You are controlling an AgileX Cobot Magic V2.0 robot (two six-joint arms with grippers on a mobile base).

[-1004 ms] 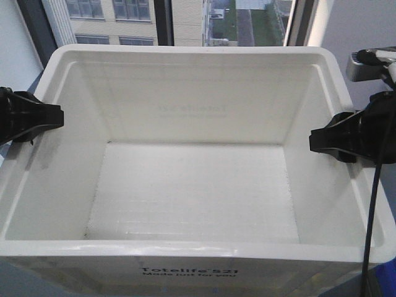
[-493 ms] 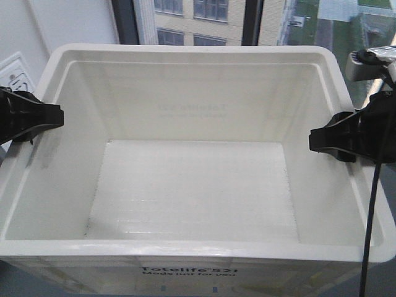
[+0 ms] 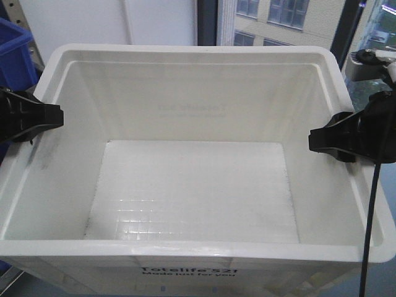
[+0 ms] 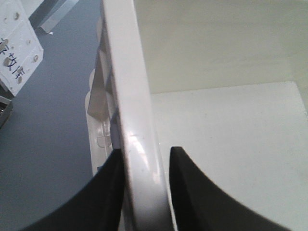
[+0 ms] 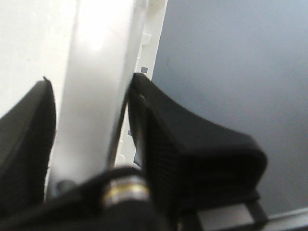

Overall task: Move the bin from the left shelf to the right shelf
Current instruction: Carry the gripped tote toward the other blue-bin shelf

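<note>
The white bin (image 3: 185, 54) fills the front view, empty, with black print on its near wall. My left gripper (image 3: 59, 117) is shut on the bin's left rim and my right gripper (image 3: 313, 141) is shut on its right rim. In the left wrist view the two black fingers of the left gripper (image 4: 144, 153) straddle the thick rolled rim of the bin (image 4: 126, 82). In the right wrist view the right gripper (image 5: 91, 83) clamps the rim of the bin (image 5: 98, 57), with ribbing showing on the outer side.
A dark blue bin (image 3: 12, 52) shows at the far left behind the white one. A window (image 3: 278, 15) with buildings outside lies beyond at the right. A white perforated panel (image 4: 17, 53) stands over grey floor (image 4: 48, 125) below the left rim.
The background has slid to the right behind the bin: the window moved from centre to the right and the blue bin came into view at left. Both grips are unchanged.
</note>
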